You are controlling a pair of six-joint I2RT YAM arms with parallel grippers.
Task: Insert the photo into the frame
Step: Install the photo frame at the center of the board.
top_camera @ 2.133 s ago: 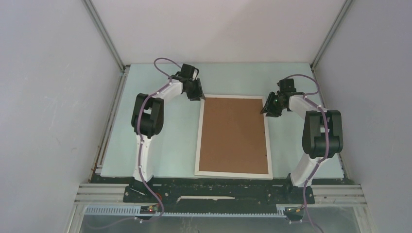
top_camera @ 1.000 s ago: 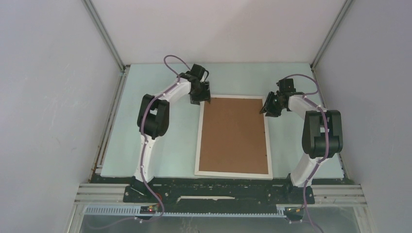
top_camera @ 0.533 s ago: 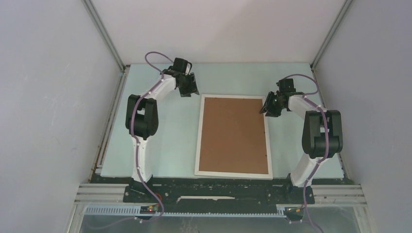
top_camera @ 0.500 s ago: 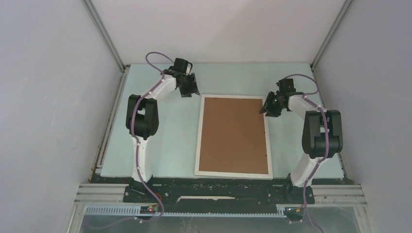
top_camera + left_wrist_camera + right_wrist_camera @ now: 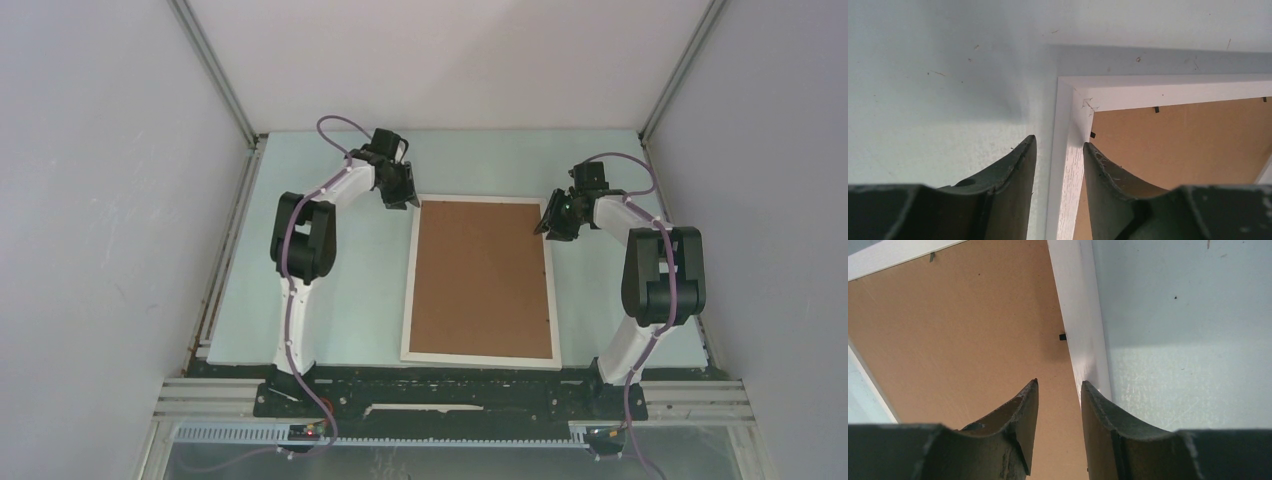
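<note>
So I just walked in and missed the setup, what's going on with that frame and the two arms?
The white frame lies on the table, brown backing board up; no photo is in sight. The left hand is at its far left corner, open, fingers either side of the rail. The right hand is at the far right rail, open too, one finger above the backing, one above the rail. Neither looks clamped on anything.

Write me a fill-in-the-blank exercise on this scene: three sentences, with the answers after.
The frame lies with its ____ backing board facing up. The left gripper straddles the frame's white rail near its far ____ corner. The jaws of the right gripper stand ____.
Missing words: brown; left; open.
</note>
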